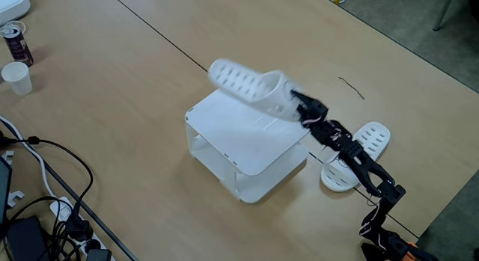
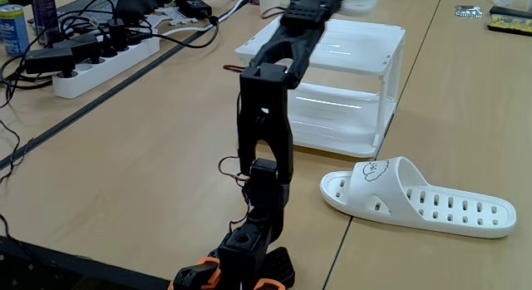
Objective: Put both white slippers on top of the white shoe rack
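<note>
- The gripper is clamped on the strap at the toe end of one white slipper, holding it in the air above the top panel of the white shoe rack.
- In a fixed view, that lifted slipper's long axis runs from the gripper toward the upper left, the heel end tilted up and reaching past the rack's far edge; its rows of oval vent holes face the camera.
- The rack stands near the middle of the table.
- The second slipper lies flat on the table beside the rack, close to the arm's base, sole down.
- In a fixed view its long axis runs left to right, and the strap bears the puppy drawing.
- A paper cup and a can stand near the table's far left corner.
</note>
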